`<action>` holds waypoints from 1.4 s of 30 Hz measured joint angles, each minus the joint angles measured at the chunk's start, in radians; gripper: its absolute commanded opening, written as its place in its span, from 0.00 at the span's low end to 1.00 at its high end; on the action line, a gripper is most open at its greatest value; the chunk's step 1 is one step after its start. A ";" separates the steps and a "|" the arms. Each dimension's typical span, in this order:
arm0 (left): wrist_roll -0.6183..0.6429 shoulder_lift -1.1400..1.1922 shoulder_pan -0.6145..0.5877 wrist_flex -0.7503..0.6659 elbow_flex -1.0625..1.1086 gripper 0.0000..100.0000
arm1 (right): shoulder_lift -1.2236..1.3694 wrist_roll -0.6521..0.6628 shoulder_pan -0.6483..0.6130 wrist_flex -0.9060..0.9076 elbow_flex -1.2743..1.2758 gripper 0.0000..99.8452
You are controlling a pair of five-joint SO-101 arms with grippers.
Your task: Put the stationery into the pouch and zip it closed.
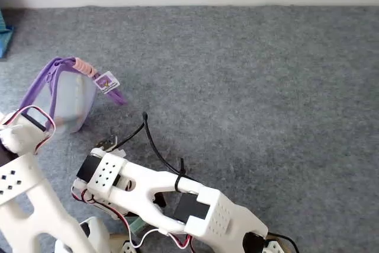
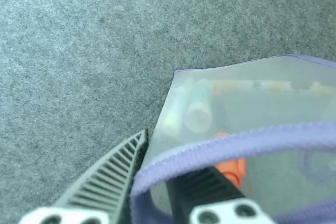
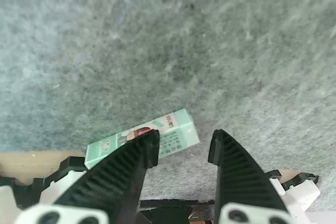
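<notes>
The translucent pouch (image 1: 65,96) with purple zip trim lies at the left of the grey carpet, its mouth open. My left gripper (image 2: 176,156) is shut on the pouch's rim (image 2: 252,140), one finger outside and one inside. Through the pouch wall (image 2: 226,103) I see pens and an orange item inside. A green-and-white eraser (image 3: 176,127) lies flat on the carpet. My right gripper (image 3: 185,142) stands open just above it, one finger overlapping the eraser's end. The right arm (image 1: 154,188) stretches across the near middle of the table.
A white tag (image 1: 108,82) hangs from the zip at the pouch's right end. A wooden table edge (image 3: 31,161) runs close to the eraser. Bare carpet (image 1: 266,99) spreads to the right and the back. A teal object (image 1: 3,37) sits at the far left edge.
</notes>
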 measured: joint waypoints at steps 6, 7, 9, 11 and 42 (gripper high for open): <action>0.000 0.000 0.000 0.000 0.000 0.01 | 0.005 0.000 0.012 -0.003 -0.002 0.19; 0.000 0.000 0.000 0.000 0.000 0.01 | 0.005 0.000 0.026 -0.005 -0.002 0.19; 0.000 0.000 0.000 0.000 0.000 0.01 | 0.006 0.000 0.072 -0.012 -0.002 0.18; 0.000 0.000 0.000 0.000 0.000 0.01 | 0.023 0.000 0.140 -0.012 0.003 0.18; 0.000 0.000 0.000 0.000 0.000 0.01 | -0.437 0.505 0.253 0.000 0.582 0.18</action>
